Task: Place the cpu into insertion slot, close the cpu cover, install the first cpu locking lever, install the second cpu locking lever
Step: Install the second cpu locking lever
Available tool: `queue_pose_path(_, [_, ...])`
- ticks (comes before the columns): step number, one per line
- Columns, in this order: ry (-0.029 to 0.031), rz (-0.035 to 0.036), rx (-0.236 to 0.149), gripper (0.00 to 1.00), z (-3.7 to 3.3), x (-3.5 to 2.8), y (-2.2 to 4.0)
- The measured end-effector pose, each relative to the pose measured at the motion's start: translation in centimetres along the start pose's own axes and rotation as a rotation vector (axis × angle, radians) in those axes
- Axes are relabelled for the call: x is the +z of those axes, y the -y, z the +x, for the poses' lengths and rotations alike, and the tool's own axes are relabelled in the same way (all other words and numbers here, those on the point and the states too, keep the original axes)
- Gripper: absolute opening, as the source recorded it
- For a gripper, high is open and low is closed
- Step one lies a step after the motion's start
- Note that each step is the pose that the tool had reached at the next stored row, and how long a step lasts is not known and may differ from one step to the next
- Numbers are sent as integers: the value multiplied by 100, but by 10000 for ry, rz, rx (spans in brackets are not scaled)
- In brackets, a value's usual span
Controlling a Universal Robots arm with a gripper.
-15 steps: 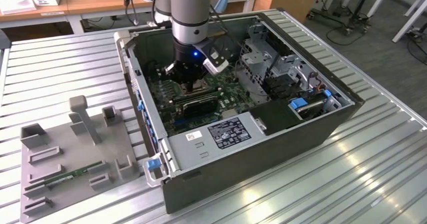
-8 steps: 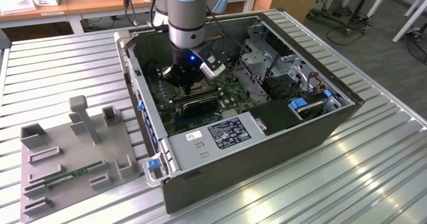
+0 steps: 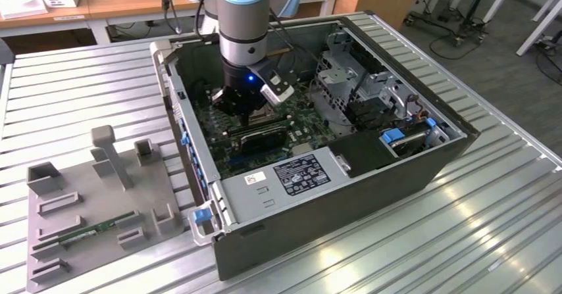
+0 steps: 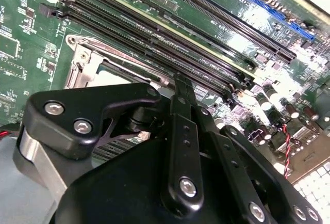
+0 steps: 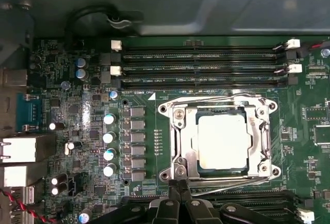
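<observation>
Levers look to be the step in hand: the cpu (image 5: 223, 141) sits in the insertion slot (image 5: 181, 146) under the closed cpu cover (image 5: 260, 136), just ahead of the gripper (image 5: 178, 187), fingertips together, calling for precise pressing.

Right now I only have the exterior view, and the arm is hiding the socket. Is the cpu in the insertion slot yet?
Observer: Yes. In the first wrist view the cpu lies flat inside the insertion slot, with its pale metal face up.
Operator: And the cpu cover, is it up or down?
Observer: Down. The cpu cover lies flat over the socket, and the chip's face shows through its square window.
</observation>
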State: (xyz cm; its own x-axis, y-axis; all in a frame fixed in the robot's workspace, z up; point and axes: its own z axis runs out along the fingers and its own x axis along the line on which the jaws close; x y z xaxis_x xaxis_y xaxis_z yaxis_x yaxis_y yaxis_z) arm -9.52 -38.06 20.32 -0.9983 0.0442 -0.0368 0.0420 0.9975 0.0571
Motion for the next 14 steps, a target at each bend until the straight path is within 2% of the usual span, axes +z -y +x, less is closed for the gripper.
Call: queue_pose_path(14, [0,-1,0,11,31,9,3])
